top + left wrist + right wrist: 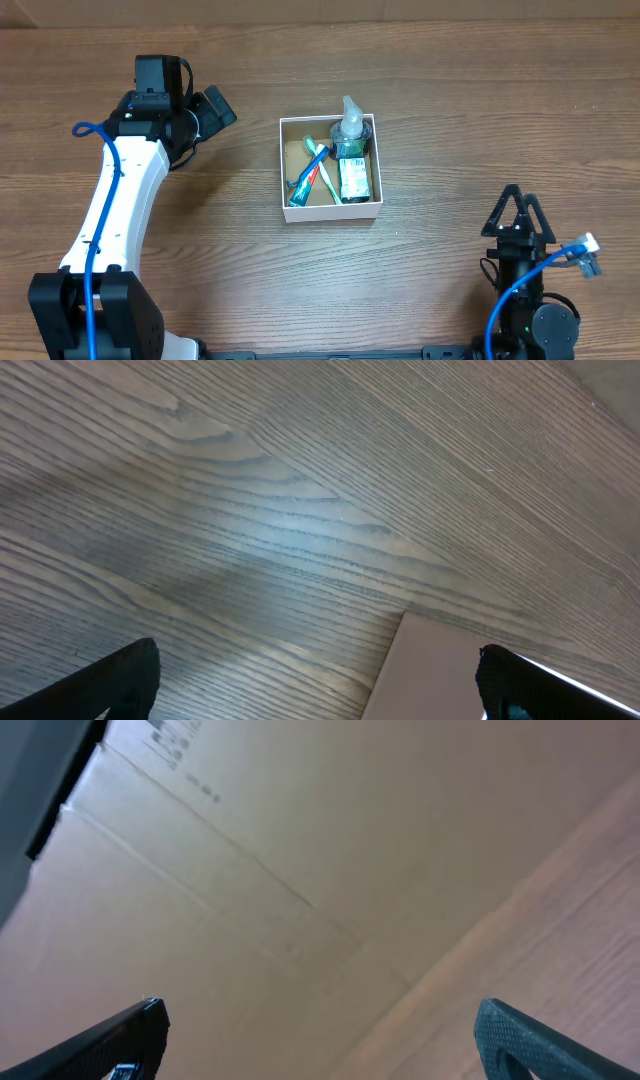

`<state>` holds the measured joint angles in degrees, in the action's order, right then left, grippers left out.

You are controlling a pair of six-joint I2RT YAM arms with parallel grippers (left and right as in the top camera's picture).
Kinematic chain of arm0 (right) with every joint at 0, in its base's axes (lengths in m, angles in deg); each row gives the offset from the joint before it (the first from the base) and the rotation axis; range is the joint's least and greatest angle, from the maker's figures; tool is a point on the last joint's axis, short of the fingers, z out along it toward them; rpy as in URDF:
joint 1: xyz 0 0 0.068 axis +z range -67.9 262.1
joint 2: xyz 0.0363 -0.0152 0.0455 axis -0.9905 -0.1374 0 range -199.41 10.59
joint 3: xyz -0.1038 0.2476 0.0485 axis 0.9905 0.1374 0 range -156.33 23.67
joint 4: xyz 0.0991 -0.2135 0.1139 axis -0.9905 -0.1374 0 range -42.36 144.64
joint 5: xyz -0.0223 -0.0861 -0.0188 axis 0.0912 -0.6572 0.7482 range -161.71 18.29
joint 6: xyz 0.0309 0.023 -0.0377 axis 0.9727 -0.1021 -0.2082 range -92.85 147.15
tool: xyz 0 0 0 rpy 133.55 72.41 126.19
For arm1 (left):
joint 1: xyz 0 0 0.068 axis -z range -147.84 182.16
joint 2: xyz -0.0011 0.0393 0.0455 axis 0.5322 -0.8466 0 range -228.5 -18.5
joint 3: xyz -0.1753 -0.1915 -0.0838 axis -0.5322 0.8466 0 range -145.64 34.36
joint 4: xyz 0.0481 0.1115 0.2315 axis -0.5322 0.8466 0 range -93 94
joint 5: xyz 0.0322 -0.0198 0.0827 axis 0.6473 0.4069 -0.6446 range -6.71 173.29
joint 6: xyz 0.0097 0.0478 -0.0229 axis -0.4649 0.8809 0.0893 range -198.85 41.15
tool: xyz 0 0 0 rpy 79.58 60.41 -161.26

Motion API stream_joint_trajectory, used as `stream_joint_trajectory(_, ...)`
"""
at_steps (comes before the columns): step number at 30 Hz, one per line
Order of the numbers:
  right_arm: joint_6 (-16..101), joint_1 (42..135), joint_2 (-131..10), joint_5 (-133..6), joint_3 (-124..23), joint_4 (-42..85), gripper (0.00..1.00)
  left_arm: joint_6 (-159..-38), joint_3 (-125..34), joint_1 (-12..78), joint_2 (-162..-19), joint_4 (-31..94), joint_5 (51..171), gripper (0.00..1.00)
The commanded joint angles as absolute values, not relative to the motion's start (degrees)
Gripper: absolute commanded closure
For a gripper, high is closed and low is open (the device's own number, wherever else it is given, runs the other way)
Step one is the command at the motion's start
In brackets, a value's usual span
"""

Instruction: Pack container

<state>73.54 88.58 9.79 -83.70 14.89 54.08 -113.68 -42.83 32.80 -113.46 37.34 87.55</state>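
What I can't resolve from here
Print on the green-and-white packet (352, 180) in the white-walled square cardboard container (330, 211) is too small; the left wrist view's pale slab (430, 675) runs off at 6 o'clock.

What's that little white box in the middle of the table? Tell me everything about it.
The container is a small, square, shallow box with white walls and a brown cardboard floor, open-topped. It sits flat on the wooden table, untouched from outside. Inside lie a spray bottle and a pale green and white toothbrush.

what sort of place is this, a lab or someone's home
Probably a robot lab bench, not a home: a left arm and right arm at a wood-grain table, cardboard sheeting behind it, and a staged container of toiletries.
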Motion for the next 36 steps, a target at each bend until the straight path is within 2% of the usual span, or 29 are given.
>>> stream_joint_trajectory(1,64.5,88.9,10.4,-81.8,16.3,54.5,0.00,-114.0,-44.1,32.5,-114.0,37.3,87.3,0.00)
stream_joint_trajectory(9,41.2,88.9,10.4,-74.3,18.8,53.9,0.00,-114.0,-44.1,32.5,-114.0,37.3,87.3,0.00)
stream_joint_trajectory(20,36.7,88.3,10.4,-74.1,23.2,51.8,0.00,-114.0,-44.1,32.5,-114.0,37.3,87.3,0.00)
stream_joint_trajectory(28,23.8,87.1,10.4,-71.5,23.2,49.8,0.00,-114.0,-44.1,32.5,-114.0,37.3,87.3,0.00)
stream_joint_trajectory(36,17.3,87.1,10.4,-71.7,23.2,49.8,0.00,-114.0,-44.1,32.5,-114.0,37.3,87.3,0.00)
